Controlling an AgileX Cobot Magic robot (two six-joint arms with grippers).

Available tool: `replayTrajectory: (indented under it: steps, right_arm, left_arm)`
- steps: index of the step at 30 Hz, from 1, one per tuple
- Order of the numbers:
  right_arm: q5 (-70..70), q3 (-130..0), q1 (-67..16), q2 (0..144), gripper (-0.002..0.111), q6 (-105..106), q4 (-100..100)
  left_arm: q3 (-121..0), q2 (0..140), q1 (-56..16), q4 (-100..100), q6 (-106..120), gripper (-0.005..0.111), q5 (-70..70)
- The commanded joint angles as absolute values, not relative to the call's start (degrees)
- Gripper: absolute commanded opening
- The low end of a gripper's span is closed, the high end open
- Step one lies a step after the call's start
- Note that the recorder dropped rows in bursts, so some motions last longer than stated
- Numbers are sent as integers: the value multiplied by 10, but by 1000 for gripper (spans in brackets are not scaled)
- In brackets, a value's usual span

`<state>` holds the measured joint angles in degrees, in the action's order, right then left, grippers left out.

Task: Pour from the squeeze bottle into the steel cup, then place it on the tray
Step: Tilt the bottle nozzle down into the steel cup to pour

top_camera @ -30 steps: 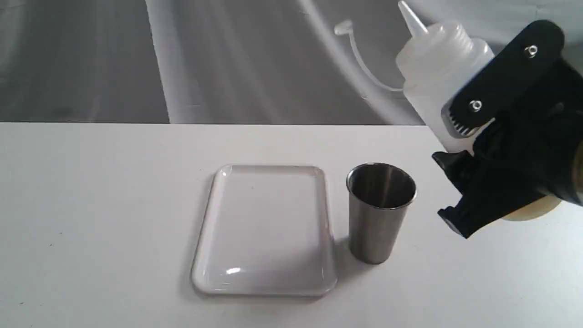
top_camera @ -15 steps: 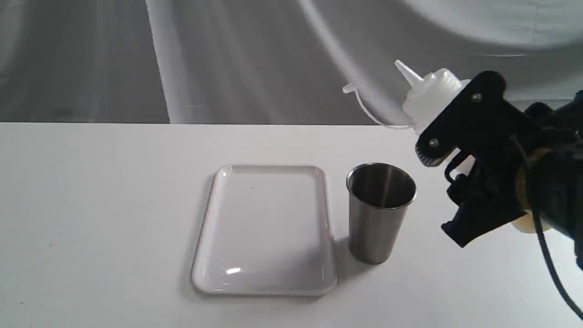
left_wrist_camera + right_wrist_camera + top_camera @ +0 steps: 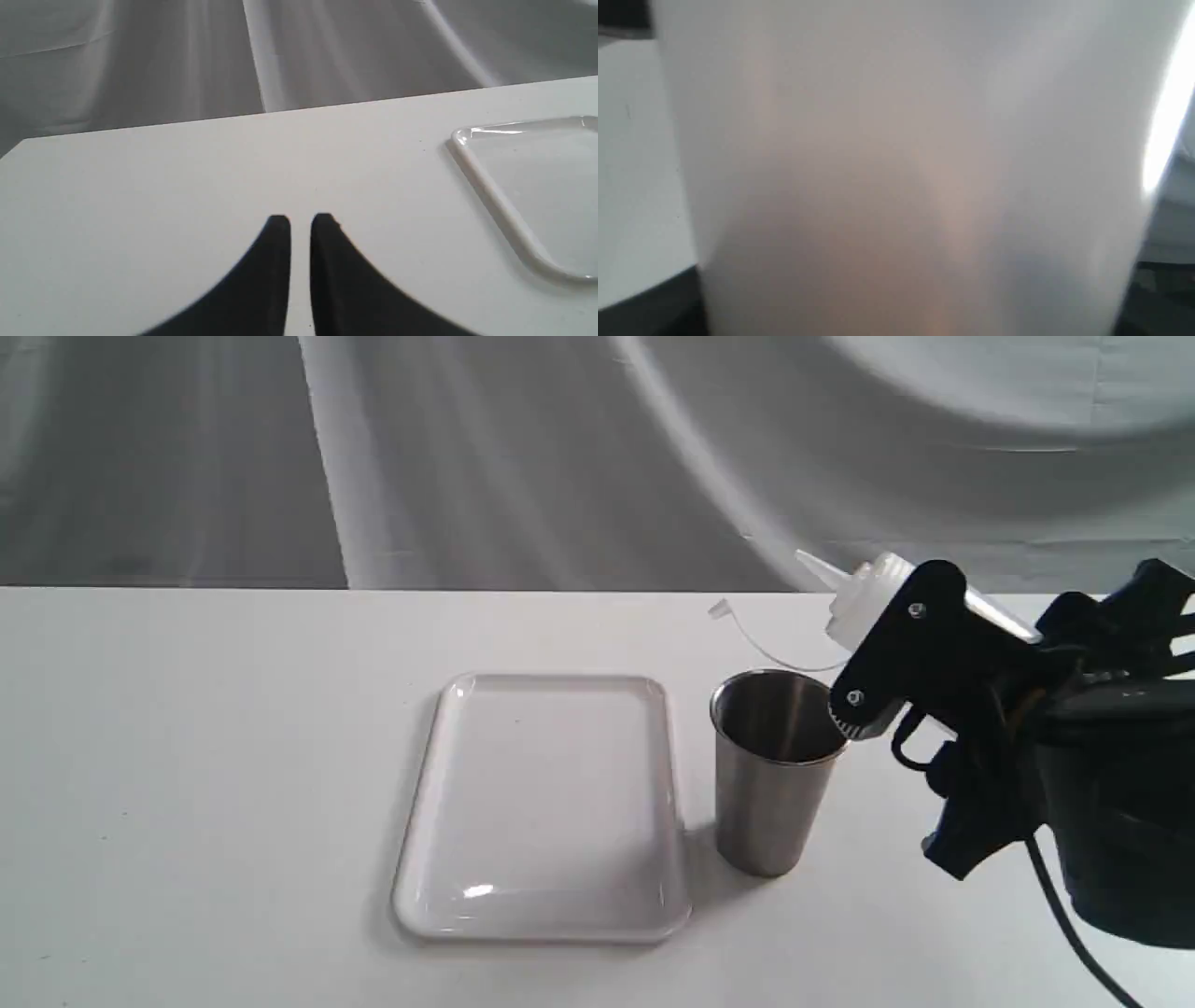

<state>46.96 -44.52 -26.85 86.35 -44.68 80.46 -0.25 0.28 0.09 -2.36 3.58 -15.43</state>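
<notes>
Pale grey cloth hangs in soft folds behind a smooth matte white table. Clenched around the squeeze bottle, the right gripper holds it in the air with flat black fingers, screw heads showing on the near one. The bottle is a translucent whitish plastic cylinder, tipped well over so that its pointed conical nozzle juts out past the fingertips, with the thin cap strap curling loosely beyond it. In the right wrist view its cloudy wall fills nearly everything, tinged faintly amber. Just below the right fingertips stands the steel cup, a tapered brushed-metal tumbler with a rolled rim and a dark shiny inside; the near fingertip overlaps that rim in the exterior view, and whether they touch cannot be told. Beyond the cup from those fingers, just beside it, lies the tray, flat glossy white plastic with rounded corners and a low raised rim. The left gripper hangs over bare tabletop, its tapered black fingers drawn nearly together with only a thin slit between, grasping nothing; a tray corner lies ahead and off to one side of them, well apart.
</notes>
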Motion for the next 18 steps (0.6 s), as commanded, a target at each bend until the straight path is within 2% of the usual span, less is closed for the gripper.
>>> replayTrajectory:
  steps: [1, 18]
  right_arm:
    - [480, -448, -265, 863, 0, -418, 829]
    - [498, -448, -220, 863, 0, -357, 886]
  left_arm:
    - [0, 0, 0, -25, 35, 8, -150]
    - [0, 0, 0, -25, 35, 8, -150]
